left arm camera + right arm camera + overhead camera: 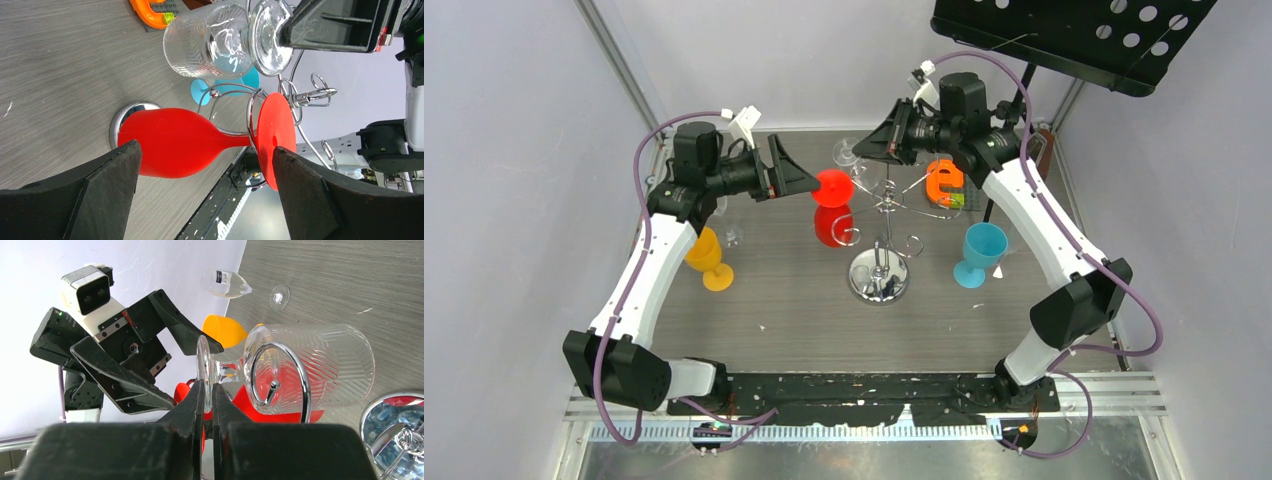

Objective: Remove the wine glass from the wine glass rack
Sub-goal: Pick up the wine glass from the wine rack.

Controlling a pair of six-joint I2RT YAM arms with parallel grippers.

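Rack [877, 278] mid-frame in top view, red glass hanging from one arm. Right pincer [209, 390] clamped on foot of clear wine glass [325, 365], which is out of its wire loop. Left pincer [205, 155] open, facing red wine glass [170, 142]. Clear glass freed; slide-out done, by my reading.

The wine glass rack [879, 276], a shiny chrome wire stand with a round mirrored base, a central post and scroll-ended arms, stands upright near the middle of the worktop [774, 300]. A clear ribbed wine glass [320, 365] is held bowl-down just off one arm, its round foot pinched between the closed jaws of the right gripper [208, 385]. A red wine glass [172, 142] hangs bowl-down from a neighbouring arm, its stem through the wire loop.
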